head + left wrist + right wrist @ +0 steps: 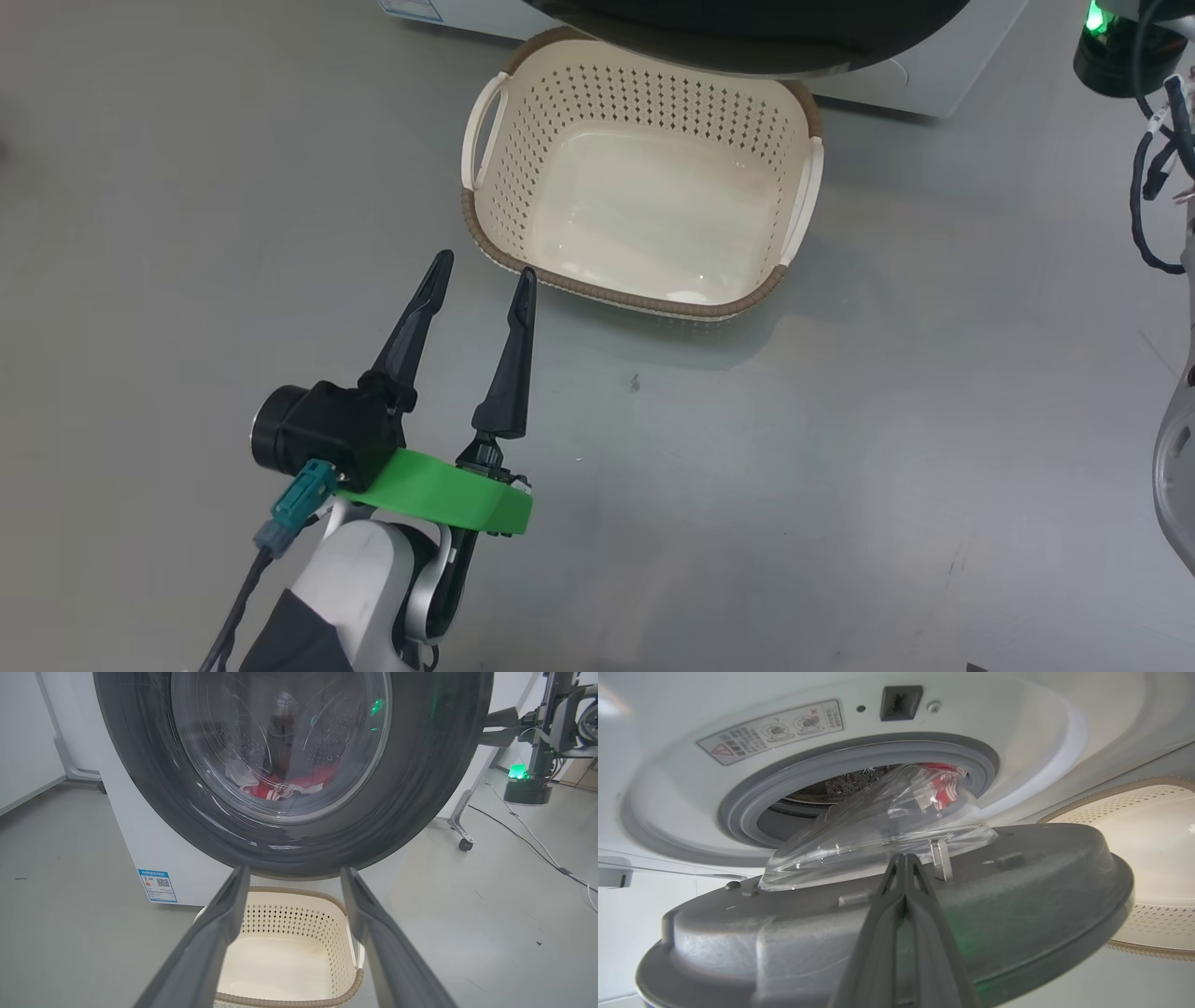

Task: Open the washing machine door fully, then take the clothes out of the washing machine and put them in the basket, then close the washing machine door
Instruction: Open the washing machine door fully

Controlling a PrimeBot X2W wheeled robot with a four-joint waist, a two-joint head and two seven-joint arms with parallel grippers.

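The washing machine door (pixel 420 788) hangs partly open, its black rim above the basket (pixel 653 299). The cream basket stands bare on the floor in front of the white washing machine (pixel 140 849). Red and white clothes (pixel 280 786) lie in the drum behind the door glass. My left gripper (pixel 485 265) is open and holds nothing, just left of the basket's near corner and pointing at the door (pixel 295 871). My right gripper (pixel 903 857) is shut, holds nothing, and rests its tips on the door's grey inner face (pixel 1041 891) beside the glass bowl. Clothes (pixel 945 788) show through that bowl.
A grey rubber ring (pixel 859 765) lines the port. A blue label (pixel 158 885) is on the machine's lower front. A wheeled stand leg (pixel 462 835), a green-lit black device (pixel 523 784) and floor cables (pixel 537 844) lie right of the machine. Open grey floor (pixel 187 233) spreads to the left.
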